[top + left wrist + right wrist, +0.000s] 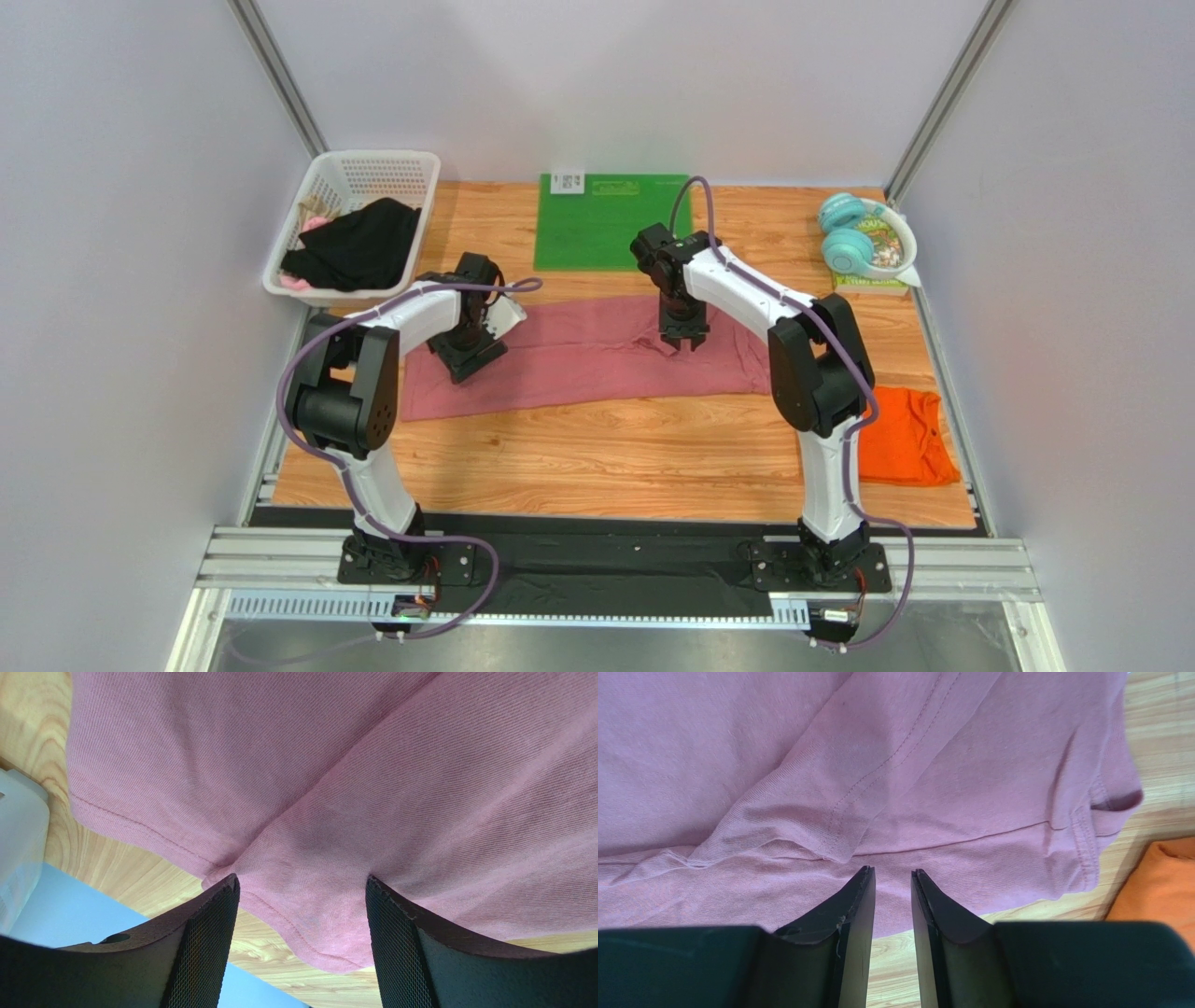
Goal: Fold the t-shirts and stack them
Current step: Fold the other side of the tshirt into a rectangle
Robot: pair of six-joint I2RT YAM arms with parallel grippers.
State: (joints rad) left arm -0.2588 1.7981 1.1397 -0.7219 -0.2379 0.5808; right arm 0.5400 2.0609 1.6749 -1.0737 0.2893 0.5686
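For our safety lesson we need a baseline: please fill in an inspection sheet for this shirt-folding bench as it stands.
Surface: wooden table, no spills seen.
Job's things: pink shirt spread in a long strip mid-table; orange shirt at the right edge.
Clutter: mat, basket holding black cloth, headphones, all at the far side.
Grippers: left gripper open over a pink shirt corner; right gripper narrowly open at its hem.
Cables: purple cables looped along both arms.
Surroundings: white walls.

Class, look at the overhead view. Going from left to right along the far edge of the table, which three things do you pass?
white basket → green mat → teal headphones
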